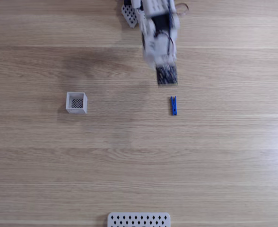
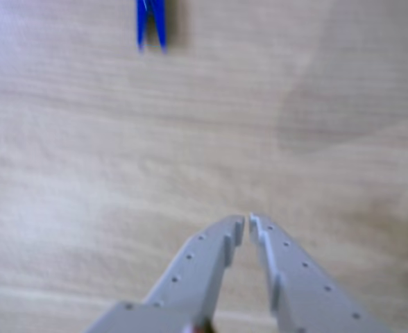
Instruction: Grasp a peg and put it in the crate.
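Note:
The blue peg [image 1: 173, 105] lies flat on the wooden table, right of centre in the fixed view. The other view shows the peg [image 2: 151, 26] at the top edge, left of centre. The white crate [image 1: 76, 102] with its dark mesh bottom stands well to the left of the peg. My gripper [image 1: 167, 75] hangs blurred just above the peg in the fixed view, not touching it. Seen from the other view, the gripper [image 2: 248, 222] has its two grey fingers [image 2: 204, 260] meeting at the tips with nothing between them.
A flat white plate with diamond holes [image 1: 138, 220] lies at the bottom edge of the fixed view. A white perforated part [image 1: 129, 14] sits beside the arm at the top. Bare wood stretches between the crate and the peg.

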Controlling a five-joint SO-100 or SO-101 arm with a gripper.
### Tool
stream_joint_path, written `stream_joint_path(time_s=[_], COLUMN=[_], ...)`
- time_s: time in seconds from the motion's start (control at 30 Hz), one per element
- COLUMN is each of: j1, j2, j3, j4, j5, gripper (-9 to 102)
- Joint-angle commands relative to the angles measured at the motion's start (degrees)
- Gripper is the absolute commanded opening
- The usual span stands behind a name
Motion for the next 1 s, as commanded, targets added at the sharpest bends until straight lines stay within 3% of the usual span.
stream_joint_path(time_s=[0.0,0.27,0.97], j1=[0.2,2.0,-0.4], j2=[-11.0,-20.0,-25.6], j3=[-19.2,-27.7,-34.2], j4=[-1.5,-1.8,-1.7], j5=[0.6,0.4,0.8], gripper=[5,20,18])
